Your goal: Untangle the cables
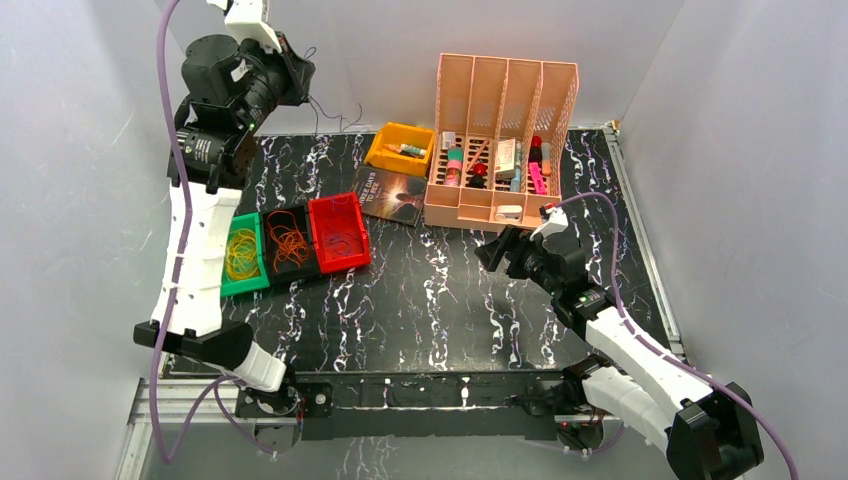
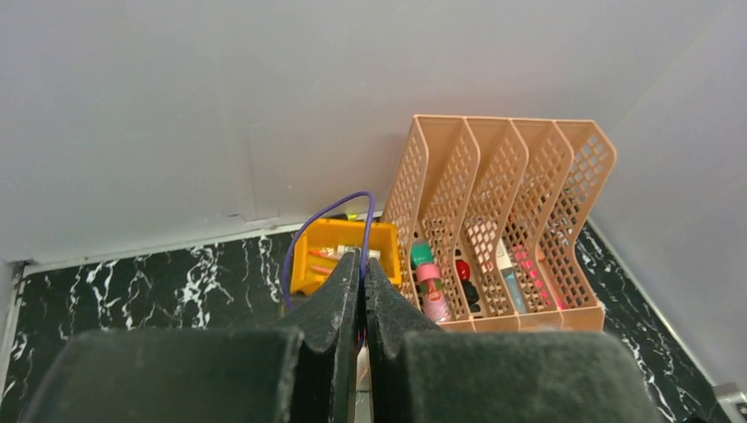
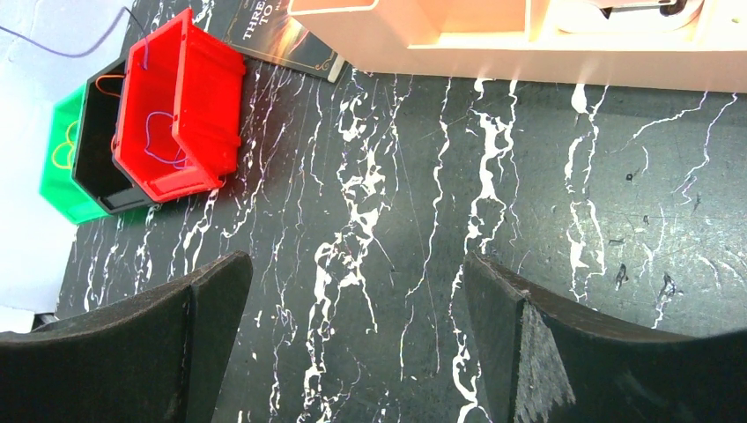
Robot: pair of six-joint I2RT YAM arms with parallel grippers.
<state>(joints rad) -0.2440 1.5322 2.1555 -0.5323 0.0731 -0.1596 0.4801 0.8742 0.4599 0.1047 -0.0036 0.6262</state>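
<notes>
While the left claw (image 2: pixel 361 261), raised high, clamps a purple cable (image 2: pixel 310 220) — its loop curling out — the right claw (image 3: pixel 352 291) hangs spread wide above the tabletop (image 3: pixel 546 194).

1. Surface (image 1: pixel 440 300): black, streaked with white marble veins.
2. Green bin (image 1: pixel 245 287) with yellow wires (image 1: pixel 241 255); black bin (image 1: pixel 300 272) with orange wires (image 1: pixel 289 243); red bin (image 1: pixel 340 262) with dark purple wires (image 1: pixel 340 243).
3. Yellow bin (image 1: pixel 385 160): bright orange-yellow.
4. File rack (image 1: pixel 500 75): peach-pink, its walls a lattice of small holes.
5. Book (image 1: pixel 393 195): dark cover, orange-brown glow, pale lettering.
6. Purple wire loop (image 2: pixel 304 231): violet against the pale grey wall (image 2: pixel 176 106).
7. Left tool (image 2: pixel 362 264) and right tool (image 3: pixel 357 273): matte black.
8. Left arm (image 1: pixel 195 260) and right arm (image 1: pixel 640 355): white and black sections, with lilac cables (image 1: pixel 165 90) along them.
</notes>
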